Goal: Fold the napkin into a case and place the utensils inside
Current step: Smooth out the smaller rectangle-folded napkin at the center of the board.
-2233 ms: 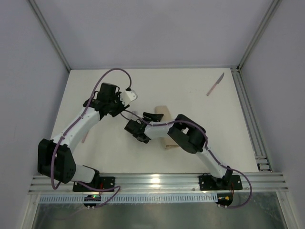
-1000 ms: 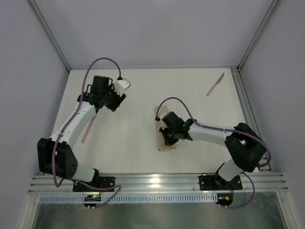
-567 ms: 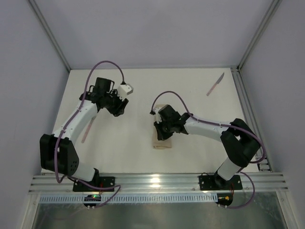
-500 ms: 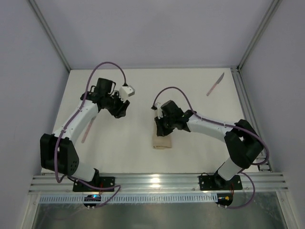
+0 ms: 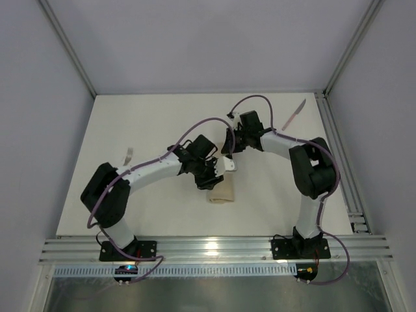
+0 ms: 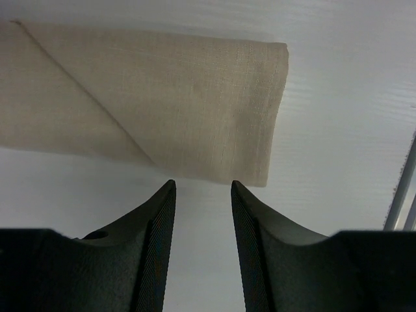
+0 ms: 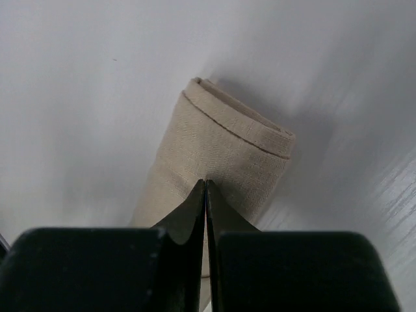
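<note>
- Utensils first: the slim utensil (image 5: 129, 155), pinkish, lies on the counter (image 5: 162, 123) well out to the left of the left hand (image 6: 200, 195), with its near part hidden under that arm
- Left hand: jaws parted with nothing between them, fingers aimed at one long side of the napkin (image 6: 162, 104)
- Napkin: already folded narrow and pouch-like, it lies just ahead of the left fingertips and crosswise to them. Its long axis runs side to side across that hand's reach, its square short end is off to the right of the tips, and a slanting fold line crosses its top face. From above, its near end shows beside the left hand, and part of its far end between the two hands
- Right hand (image 7: 205, 192): closed tight with nothing visibly gripped. From this hand the napkin runs lengthwise away, layered end furthest. The tips sit over the cloth, but I cannot tell whether they press it or hover
- Knife (image 5: 294, 115): well apart from the right hand, out to its right and further back, handle end turned toward that hand. It is far nearer the right hand than the left
- Judgement: both hands are at the napkin, but only the left is set to take it. Going straight ahead would bring its open jaws onto the long edge, so the crosswise lie decides the grip
</note>
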Motion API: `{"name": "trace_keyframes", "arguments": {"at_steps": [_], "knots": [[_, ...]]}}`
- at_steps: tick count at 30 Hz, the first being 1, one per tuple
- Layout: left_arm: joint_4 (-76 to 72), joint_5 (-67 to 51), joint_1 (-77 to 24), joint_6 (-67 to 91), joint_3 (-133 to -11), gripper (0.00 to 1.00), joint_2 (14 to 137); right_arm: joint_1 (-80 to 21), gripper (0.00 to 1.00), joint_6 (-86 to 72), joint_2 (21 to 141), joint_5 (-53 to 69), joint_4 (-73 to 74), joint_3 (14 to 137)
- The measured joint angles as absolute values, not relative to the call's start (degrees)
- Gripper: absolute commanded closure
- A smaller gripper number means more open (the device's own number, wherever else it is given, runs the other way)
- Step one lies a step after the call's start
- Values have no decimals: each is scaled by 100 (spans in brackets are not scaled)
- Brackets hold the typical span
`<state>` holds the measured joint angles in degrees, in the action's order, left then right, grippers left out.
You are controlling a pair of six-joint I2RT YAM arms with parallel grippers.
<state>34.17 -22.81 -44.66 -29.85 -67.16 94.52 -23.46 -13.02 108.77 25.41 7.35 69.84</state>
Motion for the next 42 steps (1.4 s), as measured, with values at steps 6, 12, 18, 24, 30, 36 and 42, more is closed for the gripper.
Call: {"name": "trace_keyframes", "arguments": {"at_steps": [6,12,18,24,30,36,42], "knots": [[2670,-1909,-4912,-3002,-6506,58,10422,-2119,96,-1570,11513,2770,517,7052],[2453,-1577,-5144,-3183,-6495,62,10440,-2036,96,-1844,11668,2799,294,7109],[2418,-1194,-5404,-3448,-6482,60,10394,-2001,96,-2056,11815,2897,279,7277],[2447,-1026,-5470,-3350,-6440,55,10237,-2003,93,-2005,11349,2812,309,7004],[2980,-1129,-5470,-3103,-6952,55,10191,-2029,90,-1883,9631,2576,425,6213],[3159,-1258,-5470,-3041,-6799,57,10064,-2274,96,-1894,8584,2523,456,5183],[3151,-1260,-5470,-3041,-6445,57,10147,-2912,96,-1979,8750,2714,687,4368]]}}
